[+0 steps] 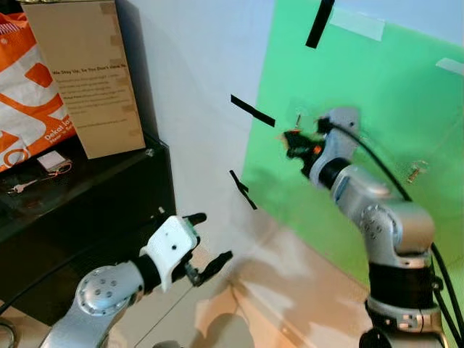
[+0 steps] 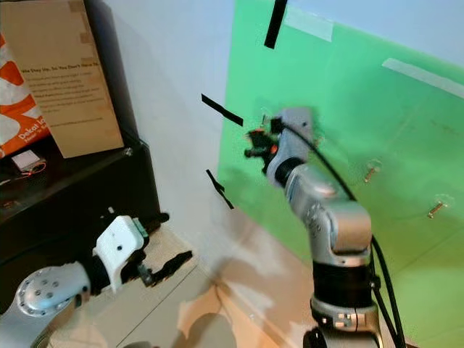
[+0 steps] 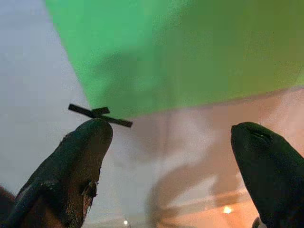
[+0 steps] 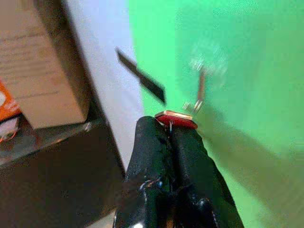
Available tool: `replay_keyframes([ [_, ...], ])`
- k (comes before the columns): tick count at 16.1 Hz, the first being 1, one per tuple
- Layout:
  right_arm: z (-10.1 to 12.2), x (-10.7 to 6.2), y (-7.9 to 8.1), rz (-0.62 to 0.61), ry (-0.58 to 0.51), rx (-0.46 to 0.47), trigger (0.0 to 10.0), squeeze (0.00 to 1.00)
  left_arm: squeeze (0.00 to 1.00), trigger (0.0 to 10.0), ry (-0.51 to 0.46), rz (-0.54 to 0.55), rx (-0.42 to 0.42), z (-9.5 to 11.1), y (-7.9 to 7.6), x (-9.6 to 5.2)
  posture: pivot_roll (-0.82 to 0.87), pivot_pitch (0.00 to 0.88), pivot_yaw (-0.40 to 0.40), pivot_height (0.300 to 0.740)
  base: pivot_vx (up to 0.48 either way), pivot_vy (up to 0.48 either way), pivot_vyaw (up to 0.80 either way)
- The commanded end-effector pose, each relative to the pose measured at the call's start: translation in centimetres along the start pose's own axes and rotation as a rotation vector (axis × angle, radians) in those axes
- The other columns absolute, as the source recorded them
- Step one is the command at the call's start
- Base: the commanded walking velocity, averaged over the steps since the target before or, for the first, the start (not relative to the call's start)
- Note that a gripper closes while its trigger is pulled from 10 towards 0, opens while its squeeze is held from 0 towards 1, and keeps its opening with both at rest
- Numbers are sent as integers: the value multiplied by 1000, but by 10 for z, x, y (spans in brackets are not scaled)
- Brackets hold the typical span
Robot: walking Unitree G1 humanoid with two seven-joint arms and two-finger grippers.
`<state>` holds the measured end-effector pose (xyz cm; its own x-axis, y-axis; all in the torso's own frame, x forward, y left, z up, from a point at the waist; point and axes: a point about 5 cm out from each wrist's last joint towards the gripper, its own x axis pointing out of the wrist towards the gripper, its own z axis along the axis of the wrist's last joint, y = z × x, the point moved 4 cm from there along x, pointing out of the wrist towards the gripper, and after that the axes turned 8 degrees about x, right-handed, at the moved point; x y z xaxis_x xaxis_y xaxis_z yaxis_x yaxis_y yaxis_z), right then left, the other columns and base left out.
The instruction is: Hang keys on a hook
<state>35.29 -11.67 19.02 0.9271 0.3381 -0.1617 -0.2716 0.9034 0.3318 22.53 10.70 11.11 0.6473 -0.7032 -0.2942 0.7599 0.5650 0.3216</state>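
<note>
Up at the green sheet point(image 1: 377, 109), the right tool point(image 4: 172, 124) pinches the red key tag point(image 4: 175, 118), seemingly just beneath a hook point(image 4: 201, 85); left tool point(image 1: 210, 239) hangs released.

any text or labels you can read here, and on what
Cardboard box: several printed lines, heading seems to start "We Stay Up...", the rest too small and blurred to read.
Orange bag: white lettering, partly cut off, looks like "Dekal...", not sure.
Green sheet, right gripper: no text.
</note>
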Motion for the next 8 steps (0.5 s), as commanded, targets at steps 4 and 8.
replay_keyframes([
  [4, 13, 0, -5, -30, -55, 36, 10000, 0, 0, 10000, -26, 49, -31, 2, 5, 6, 22, 0, -114, 740, 0, 0, 0],
  [8, 12, 5, 2, -12, -64, 41, 10000, 0, 0, 10000, -33, 117, -61, 1, 15, 1, 46, 0, -135, 740, 0, 0, 0],
])
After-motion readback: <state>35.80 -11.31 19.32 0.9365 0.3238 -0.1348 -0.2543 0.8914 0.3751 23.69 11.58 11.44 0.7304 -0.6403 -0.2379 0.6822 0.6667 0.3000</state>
